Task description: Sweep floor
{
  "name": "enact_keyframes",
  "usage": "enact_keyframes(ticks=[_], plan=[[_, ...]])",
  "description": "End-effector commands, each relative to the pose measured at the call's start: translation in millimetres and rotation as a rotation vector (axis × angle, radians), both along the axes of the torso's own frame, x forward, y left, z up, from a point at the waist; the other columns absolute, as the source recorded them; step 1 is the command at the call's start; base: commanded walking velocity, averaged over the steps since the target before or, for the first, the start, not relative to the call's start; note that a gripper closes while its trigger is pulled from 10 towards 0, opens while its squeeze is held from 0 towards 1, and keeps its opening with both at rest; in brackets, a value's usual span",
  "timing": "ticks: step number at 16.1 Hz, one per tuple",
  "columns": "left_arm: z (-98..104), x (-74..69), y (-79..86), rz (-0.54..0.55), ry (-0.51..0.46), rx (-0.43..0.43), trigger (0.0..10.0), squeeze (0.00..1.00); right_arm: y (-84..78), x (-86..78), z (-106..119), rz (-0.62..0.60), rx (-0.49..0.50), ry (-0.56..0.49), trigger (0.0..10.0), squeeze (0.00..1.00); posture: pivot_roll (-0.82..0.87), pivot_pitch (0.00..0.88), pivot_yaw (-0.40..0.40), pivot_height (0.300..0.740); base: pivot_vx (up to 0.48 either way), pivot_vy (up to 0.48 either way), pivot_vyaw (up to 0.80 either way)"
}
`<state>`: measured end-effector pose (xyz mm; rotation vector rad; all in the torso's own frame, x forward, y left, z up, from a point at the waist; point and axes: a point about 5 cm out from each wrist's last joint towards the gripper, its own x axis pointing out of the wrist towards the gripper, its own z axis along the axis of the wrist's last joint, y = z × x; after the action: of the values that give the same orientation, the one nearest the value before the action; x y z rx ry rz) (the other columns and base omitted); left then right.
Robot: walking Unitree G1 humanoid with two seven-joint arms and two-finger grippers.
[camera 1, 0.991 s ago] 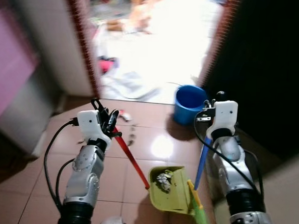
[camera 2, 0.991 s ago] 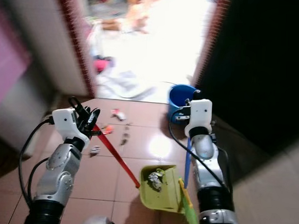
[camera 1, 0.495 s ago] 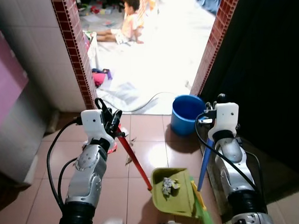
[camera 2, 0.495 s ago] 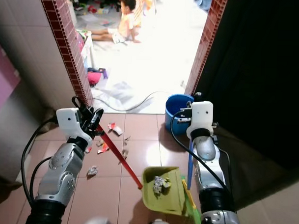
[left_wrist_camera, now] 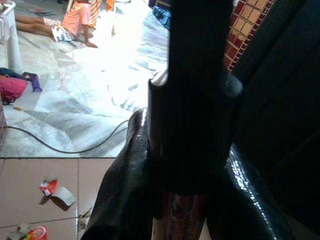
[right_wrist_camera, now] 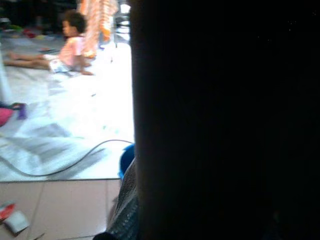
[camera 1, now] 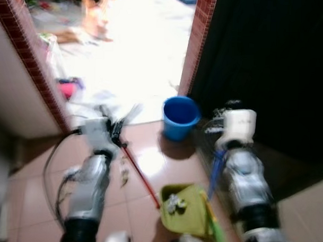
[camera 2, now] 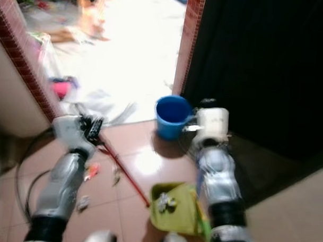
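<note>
Left tool (camera 1: 117, 134) clenched round the red handle (camera 1: 141, 176) of the green dustpan (camera 1: 187, 209), which rests on the tiled floor (camera 1: 160, 163) holding crumpled litter (camera 1: 173, 203). Right tool (camera 1: 221, 149) at the blue broom handle (camera 1: 215, 170); grip cannot be told. Blue bucket (camera 1: 179, 117) near the doorway. Paper scraps (left_wrist_camera: 55, 192) lying on the tiles beyond.

Both silver arms reach forward and down, elbows bent, blurred in the head views. The left gripper (camera 1: 117, 131) is clamped on the red dustpan handle (camera 1: 140, 176) (fingers (left_wrist_camera: 125, 200) wrapped round it), while the right gripper (camera 1: 224, 110) sits farther right, its fingers unreadable.
</note>
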<state>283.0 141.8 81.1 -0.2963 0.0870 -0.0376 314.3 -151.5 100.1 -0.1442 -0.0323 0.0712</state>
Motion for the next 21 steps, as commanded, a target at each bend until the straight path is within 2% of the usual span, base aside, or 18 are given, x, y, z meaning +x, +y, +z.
enact_keyframes(ticks=[1,3,6,7,11,16,19,21], plan=[[15,4.7,-8.0,-0.025,-0.068,-0.005,10.0,0.0,-7.5,-3.0,-2,-0.031,0.037,0.007,10.0,0.0,-0.02,0.0,0.023,0.74,0.0,0.0,-0.58],[19,5.2,-8.8,-0.026,-0.083,-0.017,10.0,0.0,-7.5,-4.2,-4,-0.032,0.037,0.011,10.0,0.0,-0.02,0.0,0.029,0.74,0.0,0.0,-0.5],[34,13.5,-7.0,-0.016,-0.129,-0.027,10.0,0.0,-7.9,-2.5,-5,-0.035,0.03,0.017,10.0,0.0,-0.02,0.0,0.031,0.74,0.0,0.0,0.0],[46,17.5,-3.6,0.004,-0.167,-0.034,10.0,0.0,-8.3,-2.2,-5,-0.032,0.025,0.021,10.0,0.0,-0.02,0.0,0.03,0.74,0.0,0.0,0.0],[72,24.0,0.4,0.031,-0.246,-0.048,10.0,0.0,-6.3,-4.4,-13,-0.004,0.02,0.052,10.0,0.0,-0.01,0.0,0.027,0.74,0.288,0.0,0.0],[100,29.7,4.8,0.061,-0.33,-0.069,10.0,0.0,-6.1,-3.9,-15,0.005,0.021,0.064,10.0,0.0,-0.01,0.0,0.026,0.74,0.38,0.293,0.0],[128,33.3,4.7,0.071,-0.402,-0.109,10.0,0.0,-6.4,-5.4,-18,0.015,0.011,0.076,10.0,0.0,-0.01,0.0,0.026,0.74,0.382,0.289,0.0],[135,34.7,6.5,0.084,-0.424,-0.102,10.0,0.0,-5.3,-5.8,-19,0.02,0.009,0.08,10.0,0.0,-0.01,0.0,0.024,0.74,0.382,0.289,0.0]])
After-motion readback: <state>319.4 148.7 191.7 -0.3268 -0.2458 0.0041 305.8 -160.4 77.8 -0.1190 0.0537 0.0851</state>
